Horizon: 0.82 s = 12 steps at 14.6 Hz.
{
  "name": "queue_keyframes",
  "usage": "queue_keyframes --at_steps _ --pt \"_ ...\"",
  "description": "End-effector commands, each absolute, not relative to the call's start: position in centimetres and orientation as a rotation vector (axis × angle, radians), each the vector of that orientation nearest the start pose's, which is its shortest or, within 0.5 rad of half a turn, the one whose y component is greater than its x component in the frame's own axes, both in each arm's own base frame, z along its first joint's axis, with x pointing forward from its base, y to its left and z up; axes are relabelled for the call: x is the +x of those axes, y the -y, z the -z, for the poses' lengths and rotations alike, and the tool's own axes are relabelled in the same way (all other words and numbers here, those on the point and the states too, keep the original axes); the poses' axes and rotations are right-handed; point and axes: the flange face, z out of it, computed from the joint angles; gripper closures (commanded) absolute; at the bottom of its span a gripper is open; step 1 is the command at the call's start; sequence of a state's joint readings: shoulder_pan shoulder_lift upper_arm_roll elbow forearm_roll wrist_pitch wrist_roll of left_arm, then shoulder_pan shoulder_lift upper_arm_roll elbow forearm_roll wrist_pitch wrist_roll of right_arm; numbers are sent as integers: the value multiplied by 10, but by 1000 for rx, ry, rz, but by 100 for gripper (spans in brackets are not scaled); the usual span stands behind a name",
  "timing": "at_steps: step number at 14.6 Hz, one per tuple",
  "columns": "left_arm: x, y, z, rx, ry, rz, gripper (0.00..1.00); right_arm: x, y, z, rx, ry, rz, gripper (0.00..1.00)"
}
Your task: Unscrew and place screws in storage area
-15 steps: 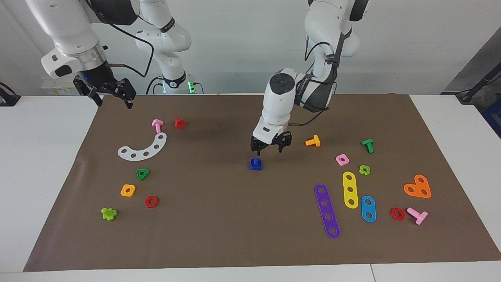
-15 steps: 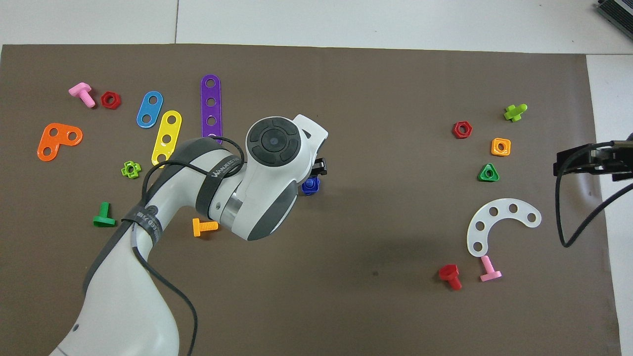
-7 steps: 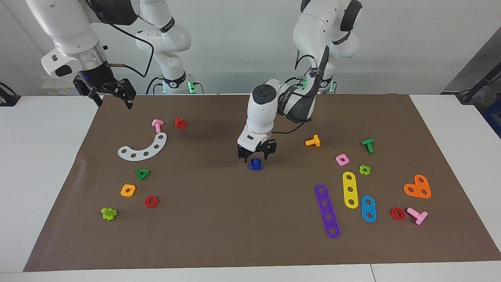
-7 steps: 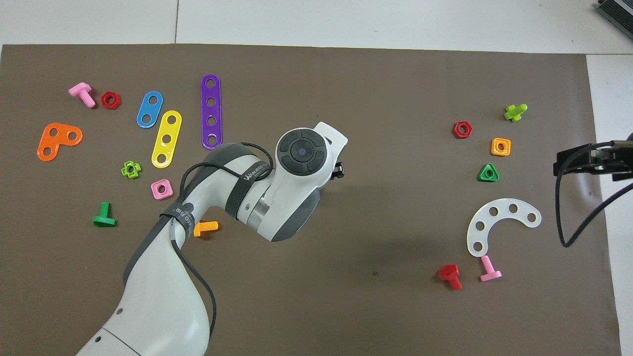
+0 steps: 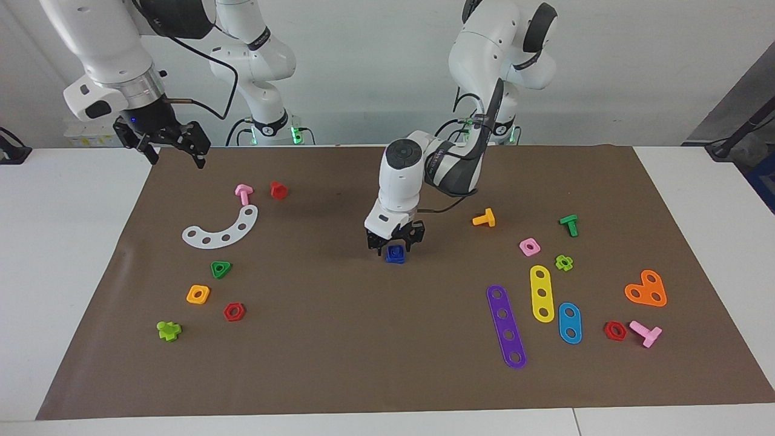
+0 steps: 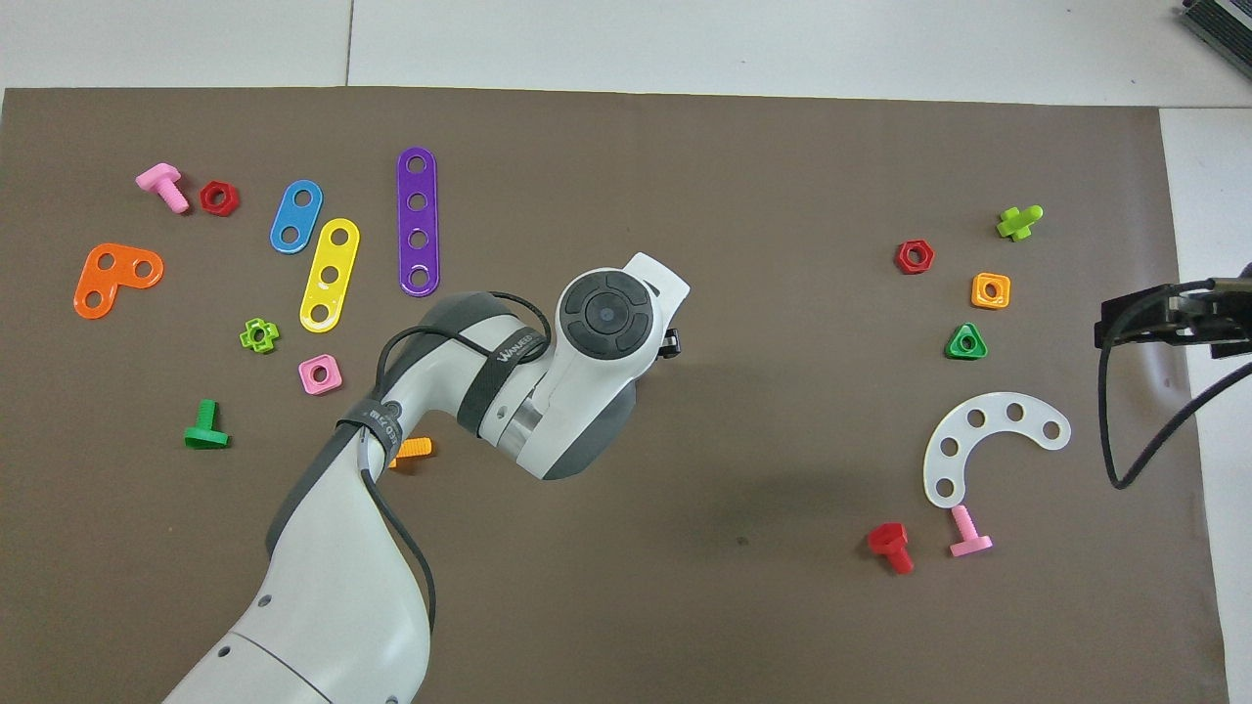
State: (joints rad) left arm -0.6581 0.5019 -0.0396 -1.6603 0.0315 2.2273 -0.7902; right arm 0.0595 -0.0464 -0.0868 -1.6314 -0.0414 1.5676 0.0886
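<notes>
A small blue screw [image 5: 396, 249] stands in the middle of the brown mat [image 5: 339, 339], its shank up through a blue square nut [image 5: 396, 258]. My left gripper [image 5: 395, 241] is low over it, open, with a finger on either side of the shank. I cannot tell whether the fingers touch it. In the overhead view the left arm's hand [image 6: 606, 323] hides the screw and nut. My right gripper [image 5: 175, 152] is open and empty, and waits in the air over the mat's corner at the right arm's end.
Toward the right arm's end lie a white arc plate [image 5: 221, 231], a pink bolt [image 5: 243, 194], a red bolt [image 5: 278, 190] and several nuts. Toward the left arm's end lie an orange bolt [image 5: 484, 218], a green bolt [image 5: 569, 224], a pink nut [image 5: 530, 246] and coloured strips [image 5: 506, 326].
The left arm has swung toward the right arm's end and come down, from beside the blue screw to low over it. The right arm has not moved.
</notes>
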Motion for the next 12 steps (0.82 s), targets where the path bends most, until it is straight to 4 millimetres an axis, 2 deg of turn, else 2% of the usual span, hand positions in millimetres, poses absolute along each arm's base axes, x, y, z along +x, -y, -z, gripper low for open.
queue_keyframes --at_steps 1,4,7,12 --pt "523 432 -313 -3166 107 139 22 531 19 -623 -3146 -188 -31 0" --pt "522 432 -302 -3159 92 140 27 531 18 -623 -3146 -186 -31 0" --pt "521 431 -300 -3148 85 128 31 531 19 -623 -3146 -188 -31 0" --pt "520 435 -307 -3144 80 117 37 531 19 -623 -3146 -188 -31 0"
